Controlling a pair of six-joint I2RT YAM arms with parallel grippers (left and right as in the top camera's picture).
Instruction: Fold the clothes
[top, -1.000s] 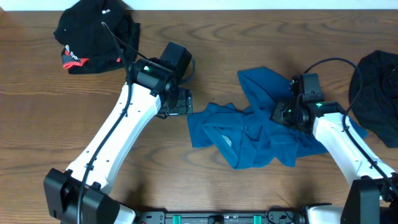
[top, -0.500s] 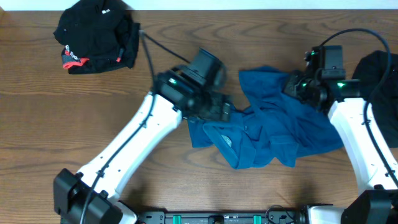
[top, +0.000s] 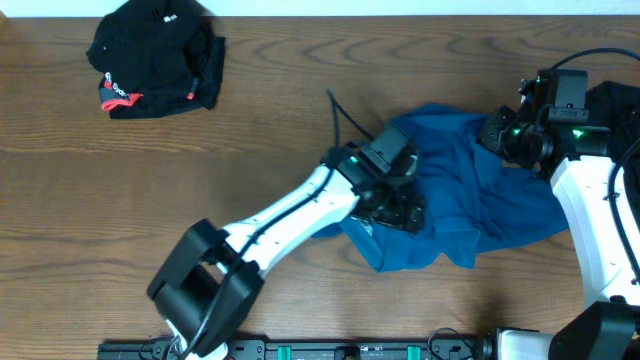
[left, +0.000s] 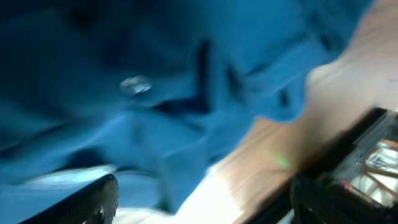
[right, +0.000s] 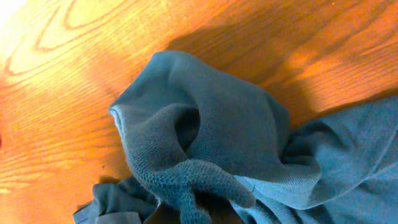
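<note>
Teal-blue shirt (top: 470, 190) lies under left pincer (top: 405, 212), edge pinched by right pincer (top: 497, 131)

Overhead evenly lit; left wrist view blurs the shirt (left: 155, 93) badly.

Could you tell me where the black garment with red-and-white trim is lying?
In the overhead view, the black garment lies bunched at the far left corner of the table, well apart from the teal shirt.

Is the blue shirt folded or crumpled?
Crumpled: the blue shirt lies bunched in uneven wrinkles on the table, no flat layers or straight fold edges.
</note>
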